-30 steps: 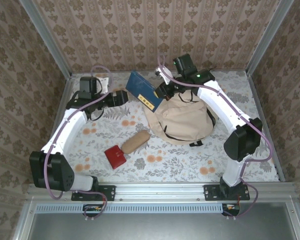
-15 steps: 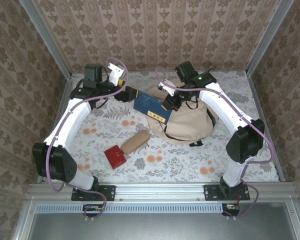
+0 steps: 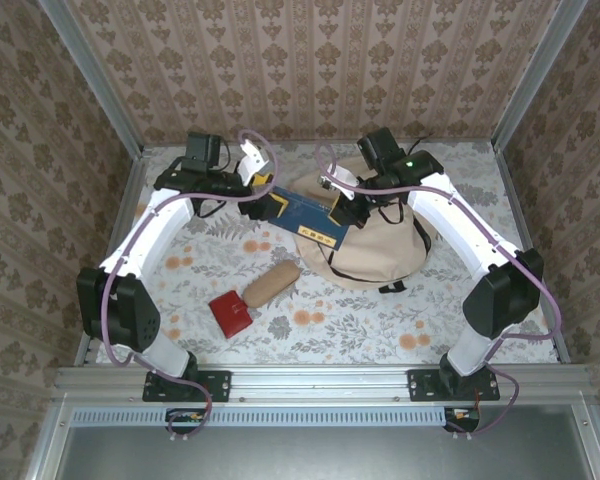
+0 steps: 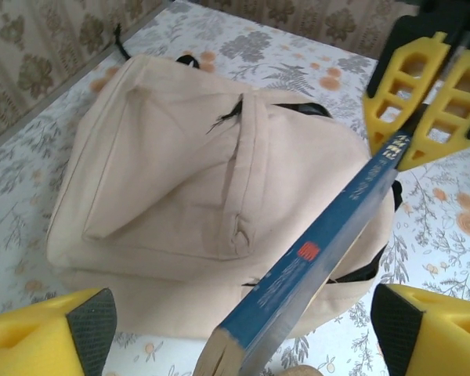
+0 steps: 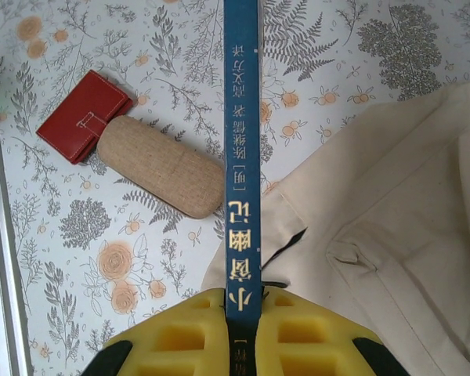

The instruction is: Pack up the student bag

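The left gripper has swung in from the left and now straddles the free end of the blue book, fingers wide apart. The right gripper stays clamped on the other end, at the edge of the bag, which lies right of centre on the table. This is probably a handover; the bag's mouth may be unopened.

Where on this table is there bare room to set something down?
Free: the near strip of table between the red wallet and the right arm's base, in front of the student bag. Crowded: the far middle, around the blue book and bag, and around the tan case by the wallet.
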